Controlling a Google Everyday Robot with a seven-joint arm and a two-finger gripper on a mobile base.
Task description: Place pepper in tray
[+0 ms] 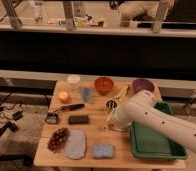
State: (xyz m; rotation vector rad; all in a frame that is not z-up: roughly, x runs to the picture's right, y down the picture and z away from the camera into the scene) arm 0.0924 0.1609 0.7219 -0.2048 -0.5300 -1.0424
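My white arm reaches in from the lower right and crosses over the green tray (152,143), which lies on the right side of the wooden table. The gripper (106,127) points down over the table's middle, just left of the tray's left rim, and it is shut. Whether anything is between the fingers I cannot tell. The pepper is not visible anywhere on the table; it may be hidden at the gripper or behind the arm.
Along the back stand a white cup (73,80), an orange-red bowl (104,85), a yellow item (122,92) and a purple bowl (142,85). An orange fruit (64,96), a black tool (68,107), a dark block (78,119), a brown cluster (58,137), a grey pouch (75,144) and a blue sponge (103,150) fill the left.
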